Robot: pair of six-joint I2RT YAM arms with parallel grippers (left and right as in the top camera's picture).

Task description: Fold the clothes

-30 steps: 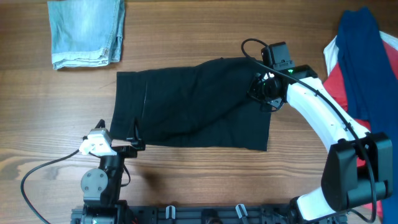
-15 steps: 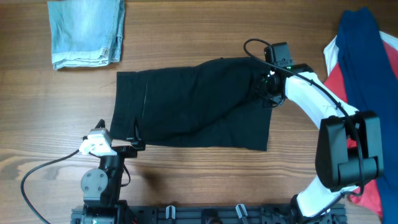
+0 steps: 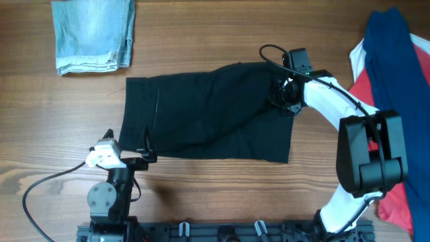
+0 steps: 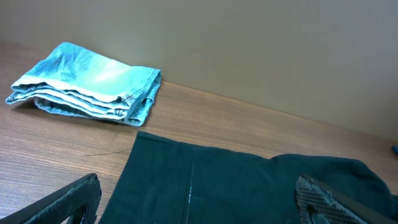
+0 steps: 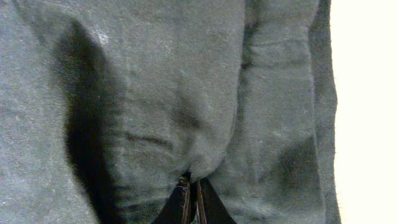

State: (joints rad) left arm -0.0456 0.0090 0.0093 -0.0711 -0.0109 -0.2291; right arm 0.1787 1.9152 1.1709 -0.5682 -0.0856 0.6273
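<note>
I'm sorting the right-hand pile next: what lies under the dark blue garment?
A red garment and a white garment peek out beneath the dark blue garment; how far they extend under it is covered.

The white-shelled right arm (image 3: 339, 114) stretches forward from its base and bends to the left. Its black 2-finger right gripper (image 3: 285, 95) points down, fingertips (image 5: 176, 210) pressed together on a pinched ridge of the plain black fabric garment (image 5: 186, 93). The dark left arm (image 3: 111, 191) sits folded low, and the left gripper (image 3: 144, 155) is held level with its fingers (image 4: 59, 202) spread wide.
</note>
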